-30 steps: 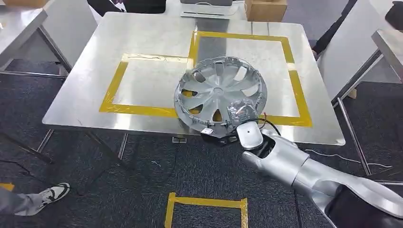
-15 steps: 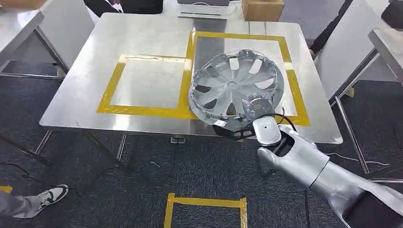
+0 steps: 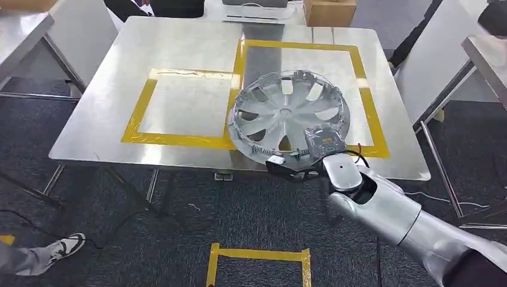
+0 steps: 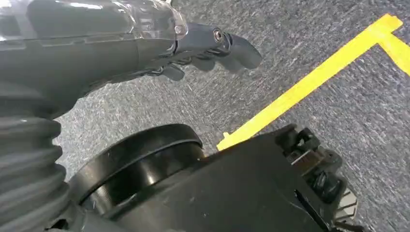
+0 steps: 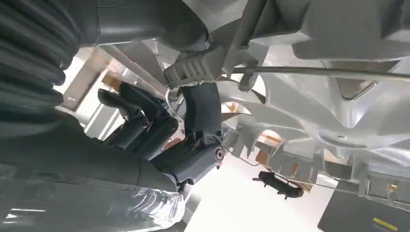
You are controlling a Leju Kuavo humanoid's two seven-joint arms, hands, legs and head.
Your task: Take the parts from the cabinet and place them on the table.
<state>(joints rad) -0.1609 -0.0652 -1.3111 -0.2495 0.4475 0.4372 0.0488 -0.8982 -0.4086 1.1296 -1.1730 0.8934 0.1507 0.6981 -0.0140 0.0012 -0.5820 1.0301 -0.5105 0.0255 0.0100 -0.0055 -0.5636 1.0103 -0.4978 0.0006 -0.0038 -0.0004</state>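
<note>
A: Where is the part?
B: The silver hubcap (image 3: 289, 117) is over the near right of the steel surface (image 3: 179, 54), tilted, its near rim out past the surface's near edge. Most of it lies inside the right yellow tape square (image 3: 366, 101), with its left rim over the tape shared with the left tape square (image 3: 140, 110).

A: Who holds it?
B: The right hand (image 3: 323, 149) grips the near rim from below; in the right wrist view the dark fingers (image 5: 200, 113) clamp the ribbed edge of the hubcap (image 5: 338, 72).

A: Left hand?
B: The left hand (image 4: 193, 43) hangs over grey carpet (image 4: 314, 29) beside a yellow floor tape line (image 4: 309, 82), fingers loosely curled, holding nothing.

A: Around it?
B: A cardboard box (image 3: 329, 11) at the far edge; a person's shoe (image 3: 67, 244) on the floor, near left.
</note>
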